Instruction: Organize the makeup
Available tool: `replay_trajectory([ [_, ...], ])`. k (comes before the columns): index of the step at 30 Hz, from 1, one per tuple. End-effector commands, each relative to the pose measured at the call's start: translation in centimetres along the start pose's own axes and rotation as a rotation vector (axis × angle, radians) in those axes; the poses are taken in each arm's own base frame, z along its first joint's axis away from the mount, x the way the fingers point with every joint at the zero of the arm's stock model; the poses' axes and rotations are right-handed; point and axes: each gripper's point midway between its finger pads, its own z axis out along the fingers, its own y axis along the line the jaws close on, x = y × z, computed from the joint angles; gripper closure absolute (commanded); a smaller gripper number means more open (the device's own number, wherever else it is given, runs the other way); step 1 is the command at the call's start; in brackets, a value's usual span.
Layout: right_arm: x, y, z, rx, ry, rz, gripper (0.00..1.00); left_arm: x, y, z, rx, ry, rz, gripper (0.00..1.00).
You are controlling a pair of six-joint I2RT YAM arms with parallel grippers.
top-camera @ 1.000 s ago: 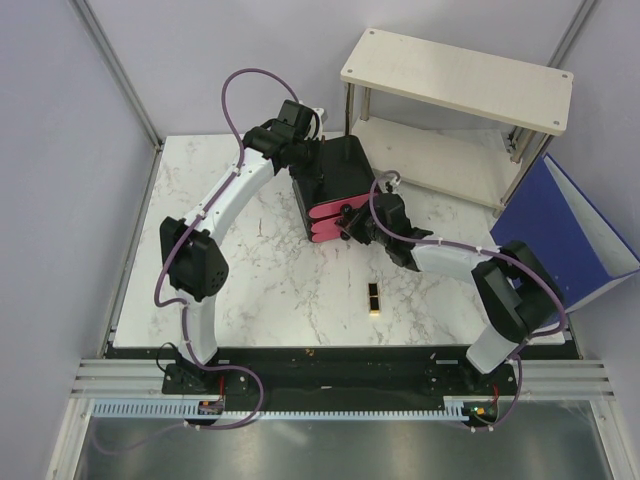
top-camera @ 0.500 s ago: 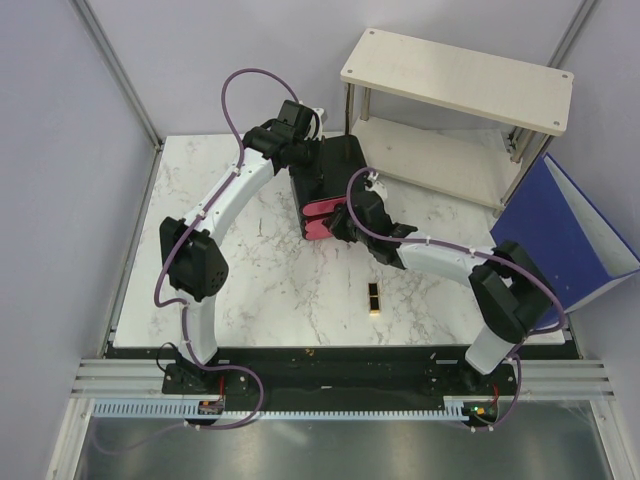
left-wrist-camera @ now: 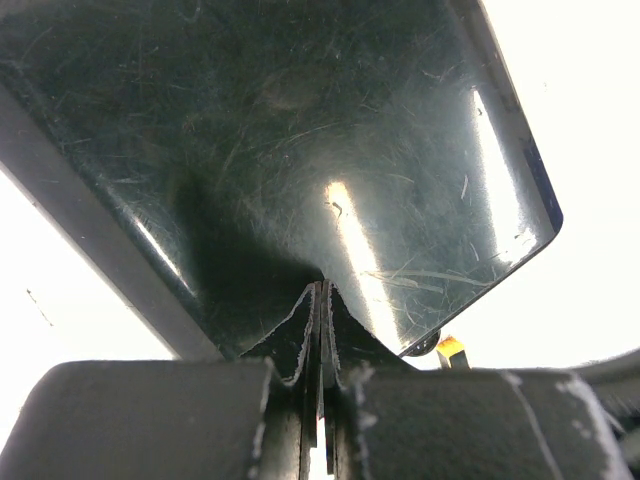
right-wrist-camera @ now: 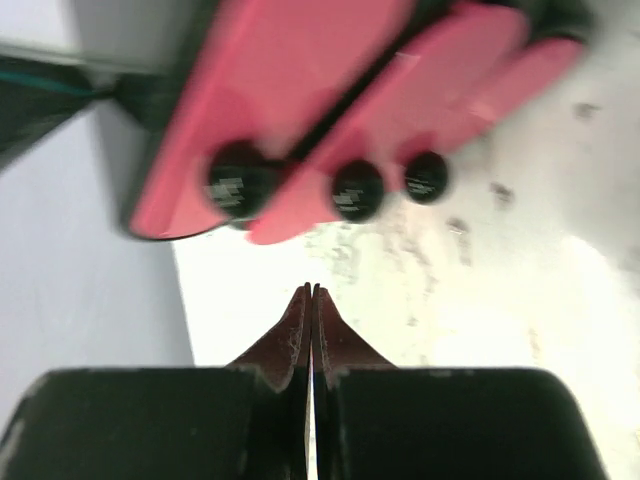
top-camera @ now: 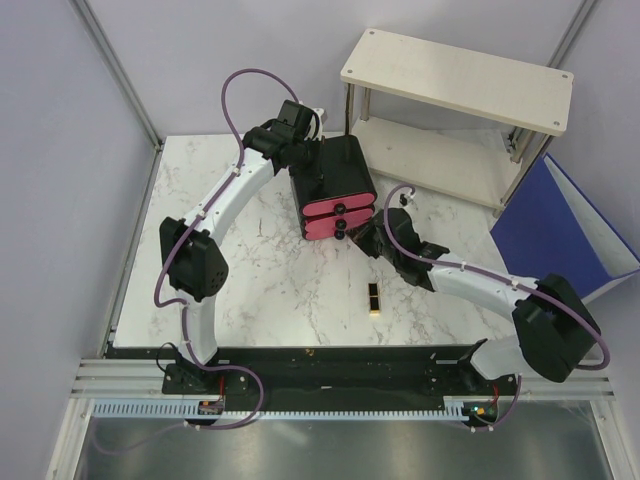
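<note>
Right end effector, clenched on nothing, points at the drawer knobs just ahead; advancing closed could shove the black box instead of gripping a knob.

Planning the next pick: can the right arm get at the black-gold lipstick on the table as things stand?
Probably yes: the lipstick lies alone on the table, close to the right gripper, which is shut and empty.
</note>
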Motion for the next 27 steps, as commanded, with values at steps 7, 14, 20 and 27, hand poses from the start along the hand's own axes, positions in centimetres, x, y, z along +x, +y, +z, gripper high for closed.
replay_trajectory([
  [7,-1.0,-4.3,1.3,0.172,-0.074,0.146,1.0,3.9,1.5,0.7,-0.049,0.141,0.022,0.98],
  [14,-0.4,-5.9,2.8,0.329,-0.069,0.192,1.0,4.1,1.5,0.7,-0.049,0.146,0.023,0.98],
  [20,-1.1,-6.0,3.7,0.311,-0.133,0.254,1.0,4.2,1.6,0.7,-0.05,0.146,0.028,0.98],
  [27,0.1,-4.5,6.4,0.287,-0.08,0.256,1.0,4.0,1.6,0.6,-0.049,0.141,0.037,0.98],
])
